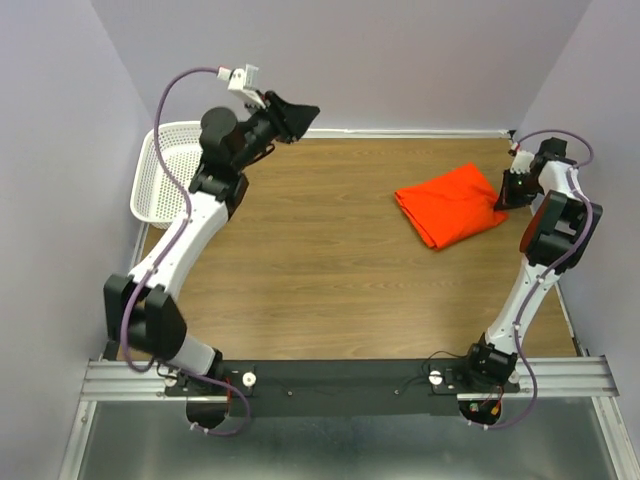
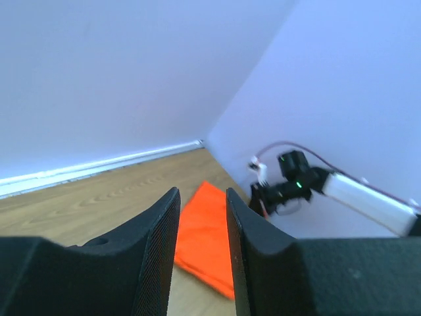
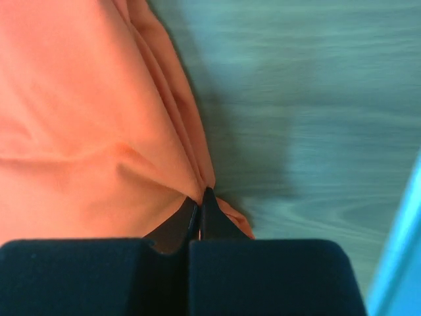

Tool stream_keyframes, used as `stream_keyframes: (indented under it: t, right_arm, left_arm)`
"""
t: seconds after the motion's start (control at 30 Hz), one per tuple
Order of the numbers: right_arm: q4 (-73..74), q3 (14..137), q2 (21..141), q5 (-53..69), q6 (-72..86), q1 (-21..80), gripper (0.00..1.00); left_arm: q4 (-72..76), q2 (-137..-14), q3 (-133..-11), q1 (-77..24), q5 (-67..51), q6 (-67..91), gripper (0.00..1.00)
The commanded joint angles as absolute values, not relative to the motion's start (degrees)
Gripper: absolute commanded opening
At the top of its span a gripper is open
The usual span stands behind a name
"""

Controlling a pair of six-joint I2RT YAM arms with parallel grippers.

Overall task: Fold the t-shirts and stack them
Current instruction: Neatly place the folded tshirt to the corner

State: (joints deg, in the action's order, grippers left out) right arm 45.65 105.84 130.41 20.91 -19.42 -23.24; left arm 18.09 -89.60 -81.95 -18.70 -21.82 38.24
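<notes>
T-shirt (image 1: 452, 205), orange-red and folded: where does it lie?
— On the wooden table (image 1: 300, 290), well apart from the white basket (image 1: 165, 180), at the opposite side and near the wall (image 1: 600, 90).

What is hidden or cut off?
— Seen from above, the left arm (image 1: 190, 225) covers part of the basket. In the right wrist view the T-shirt runs off the top and left edges, and the gripper's own body blocks its near part. The left wrist view shows only a strip of it behind the fingers (image 2: 158, 243).

And the grippers?
— The left gripper (image 1: 295, 112) hangs in the air near the basket, its fingers a narrow gap apart with nothing between them. The right gripper (image 3: 200, 197), far from the basket, sits at the T-shirt's edge with its fingers pressed together. Creases run into the tips, so it seems to pinch the hem. From above it is too small and dark to read.

Room to move?
— Bare wood stretches from the basket to the T-shirt. Beyond the T-shirt the wall stands close.
</notes>
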Motion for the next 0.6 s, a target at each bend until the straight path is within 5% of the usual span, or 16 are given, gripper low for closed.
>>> stream_keyframes:
  t: [0.0, 0.57]
  right_arm:
    - [49.83, 115.30, 135.96, 13.37, -20.22, -24.34, 0.01]
    - [48.69, 124.02, 137.91, -1.23, -18.98, -26.02, 0.00]
  left_arm:
    - [17.75, -87.64, -66.49, -19.51, -24.08, 34.37, 0.42]
    - [9.15, -63.91, -48.08, -19.34, -18.11, 25.84, 0.45]
